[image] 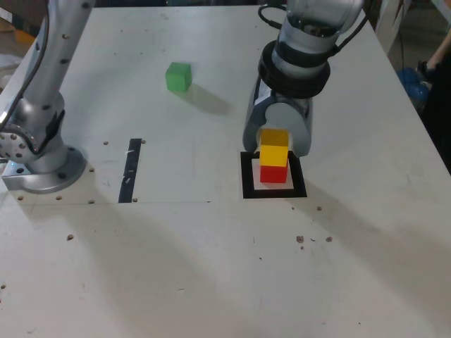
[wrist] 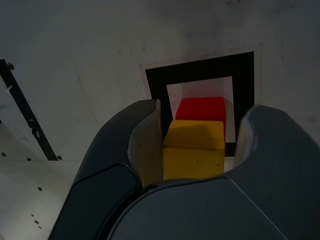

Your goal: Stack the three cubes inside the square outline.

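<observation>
You have the gripper (image: 275, 149) jaws apart around the smooth yellow cube (wrist: 194, 150), which sits on the red cube (wrist: 201, 108) inside the black tape square outline (wrist: 243, 95). Your plain-faced green cube (image: 179, 77) lies outside, on the matte white tabletop (image: 169, 282).

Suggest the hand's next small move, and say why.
Probably ease the hand straight up, opening a little more if needed. The yellow cube sits on the red one inside the outline, and the wrist view shows a gap beside yellow. The green cube still stands apart, so the hand should be freed without nudging the stack.
</observation>
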{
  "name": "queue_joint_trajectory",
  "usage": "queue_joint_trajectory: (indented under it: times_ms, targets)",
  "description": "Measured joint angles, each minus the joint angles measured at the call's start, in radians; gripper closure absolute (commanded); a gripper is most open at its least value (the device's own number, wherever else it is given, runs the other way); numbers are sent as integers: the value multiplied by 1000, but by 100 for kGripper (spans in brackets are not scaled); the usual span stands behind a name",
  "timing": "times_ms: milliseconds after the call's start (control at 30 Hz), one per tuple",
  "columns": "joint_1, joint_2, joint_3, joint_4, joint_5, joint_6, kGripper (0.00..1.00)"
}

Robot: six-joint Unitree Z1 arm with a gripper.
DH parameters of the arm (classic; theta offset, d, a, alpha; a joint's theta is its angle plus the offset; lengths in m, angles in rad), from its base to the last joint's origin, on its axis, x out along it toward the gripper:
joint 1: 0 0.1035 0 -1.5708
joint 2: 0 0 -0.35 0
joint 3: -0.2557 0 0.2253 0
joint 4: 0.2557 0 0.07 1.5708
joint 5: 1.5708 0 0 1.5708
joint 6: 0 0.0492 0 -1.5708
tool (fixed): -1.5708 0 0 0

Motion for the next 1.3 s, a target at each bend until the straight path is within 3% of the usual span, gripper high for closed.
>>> queue_joint_trajectory:
  times_ms: [133, 333, 467, 633, 733, 900, 1033, 1300]
  targets:
    - [0, -56, -3, 56, 40, -2, 1]
    - [69, -217, 45, 185, 159, 41, 1]
    - [193, -319, 153, 174, 221, 143, 1]
    - [364, -450, 228, 123, 330, 280, 1]
    - [462, -473, 243, 79, 373, 372, 1]
    - [635, -343, 298, -67, 380, 536, 1]
    - [688, -285, 325, -112, 356, 556, 1]
    - [736, -263, 377, -222, 246, 650, 0]
